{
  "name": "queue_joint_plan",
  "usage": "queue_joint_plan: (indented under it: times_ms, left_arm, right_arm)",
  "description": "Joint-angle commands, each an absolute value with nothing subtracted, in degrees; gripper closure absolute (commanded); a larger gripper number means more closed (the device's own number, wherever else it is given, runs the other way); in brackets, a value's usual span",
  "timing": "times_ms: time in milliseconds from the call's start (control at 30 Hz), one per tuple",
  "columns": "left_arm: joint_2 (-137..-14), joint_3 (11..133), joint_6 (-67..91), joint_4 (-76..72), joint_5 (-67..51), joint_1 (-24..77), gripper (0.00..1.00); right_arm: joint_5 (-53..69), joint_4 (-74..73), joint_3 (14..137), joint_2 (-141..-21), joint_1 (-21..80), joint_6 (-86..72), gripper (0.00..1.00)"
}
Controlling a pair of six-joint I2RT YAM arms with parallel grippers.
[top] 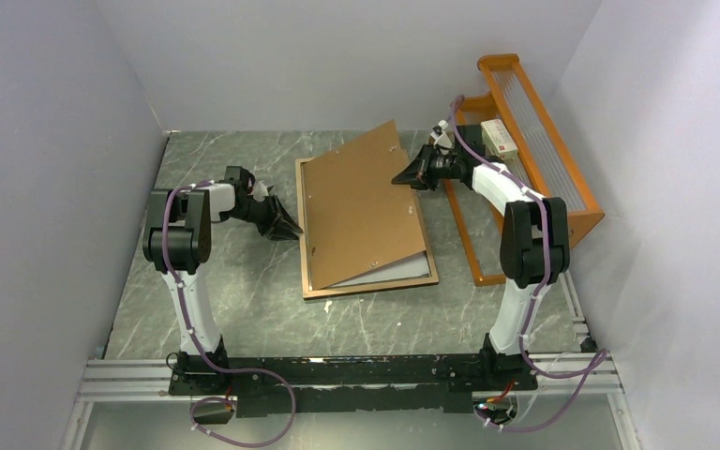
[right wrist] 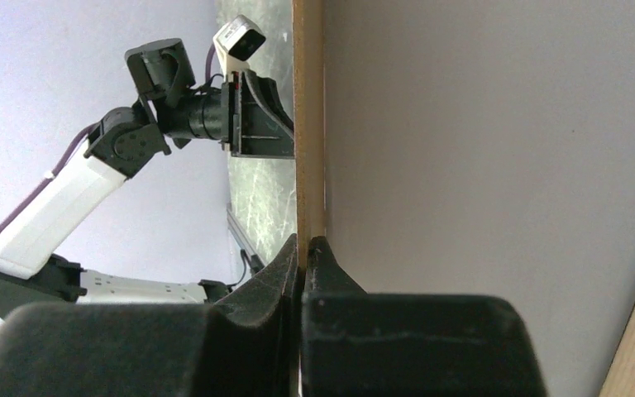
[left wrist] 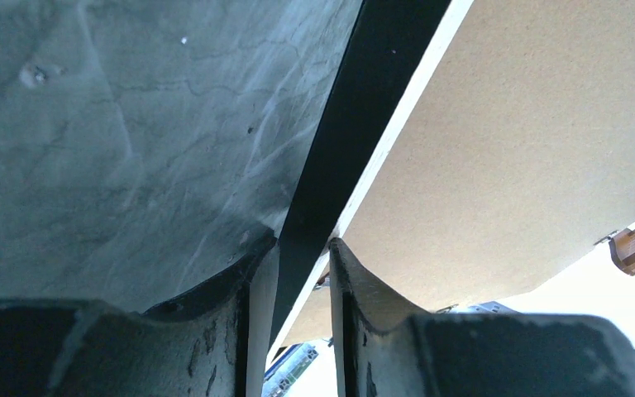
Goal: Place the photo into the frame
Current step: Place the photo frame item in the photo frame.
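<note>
The frame (top: 366, 289) lies back-up on the table, its light-brown wood border showing. The brown backing board (top: 361, 202) rests in it, tilted, with its right side raised. My right gripper (top: 399, 178) is shut on the board's raised right edge; the right wrist view shows the jaws (right wrist: 304, 241) pinching the thin edge (right wrist: 308, 116). My left gripper (top: 295, 232) is at the frame's left border. In the left wrist view its jaws (left wrist: 302, 248) straddle the black frame edge (left wrist: 355, 107) under the board (left wrist: 513, 141). A pale sheet (top: 398, 272), probably the photo's white back, shows inside the frame's near end.
The orange rack (top: 534, 141) stands at the right behind my right arm, with a small white and red box (top: 499, 138) in it. White walls close in the left, back and right. The arms' base rail (top: 337, 375) runs along the near edge.
</note>
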State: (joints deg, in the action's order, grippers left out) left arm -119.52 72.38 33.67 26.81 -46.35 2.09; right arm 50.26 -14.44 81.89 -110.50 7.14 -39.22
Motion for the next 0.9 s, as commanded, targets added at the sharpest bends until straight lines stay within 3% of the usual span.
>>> queue_joint_plan:
  times_ms: [0,167,433,567,700,867]
  left_arm:
    - [-121.5,73.0,32.5,25.7,-41.8,2.4,0.66]
    - [-121.4,72.9,32.4,25.7,-41.7,2.4,0.66]
    - [-121.7,73.5,31.9,26.4,-41.4,2.4,0.64]
    - [-121.7,74.1,31.9,27.8,-40.9,2.4,0.64]
    - [-120.8,74.8,32.3,29.7,-39.7,2.4,0.63]
    - [-120.5,75.6,31.7,31.3,-38.6,2.4,0.61]
  right_arm:
    - [52.2,-10.1,82.4,-111.2,8.3,-40.2,1.0]
    - [50.7,-10.9,81.0,-111.4,8.8,-39.3,0.99]
    - [45.0,-19.7,83.4,-111.9,9.4,-34.2,0.67]
    - [41.9,-23.0,85.0,-112.5,9.7,-32.6,0.6]
    - [39.4,-25.2,86.0,-112.7,9.9,-31.1,0.44]
    - [33.7,-28.6,87.3,-112.6,10.5,-28.3,0.12]
